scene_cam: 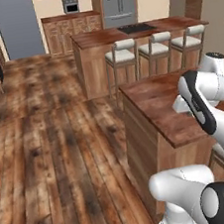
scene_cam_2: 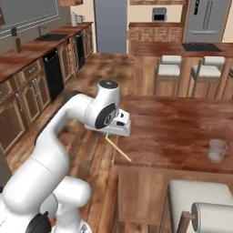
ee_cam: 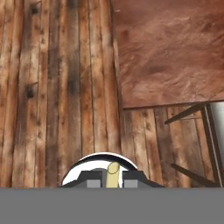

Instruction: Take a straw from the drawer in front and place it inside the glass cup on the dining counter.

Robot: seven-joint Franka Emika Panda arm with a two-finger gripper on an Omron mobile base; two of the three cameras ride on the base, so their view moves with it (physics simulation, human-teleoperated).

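The plank floor (scene_cam: 55, 156) is spreading wide across the kitchen, with dark cabinets lining the wall on the far side of it. The dining counter (scene_cam_2: 182, 127), a long slab of mottled reddish-brown wood, is standing in front of the robot, and in the hand view one corner of it (ee_cam: 170, 52) is showing from above against the floor boards. A second counter (scene_cam: 138, 30) of the same wood is standing further back, with three white-cushioned stools (scene_cam: 153, 46) lined up along its near side. A nearer white stool (scene_cam_2: 205, 195) is sitting tucked against the dining counter at the lower right of the right base view. The white arm is bending over the counter's near corner, and the gripper (scene_cam_2: 122, 129) is hanging just beside that edge. The jaws are pinching the straw (scene_cam_2: 118, 149), a thin pale yellow stick slanting down from them toward the counter's edge; in the hand view its tip (ee_cam: 113, 174) is sticking up between the dark fingertips. The glass cup (scene_cam_2: 217, 150) is standing upright on the dining counter near its near edge, well apart from the gripper.
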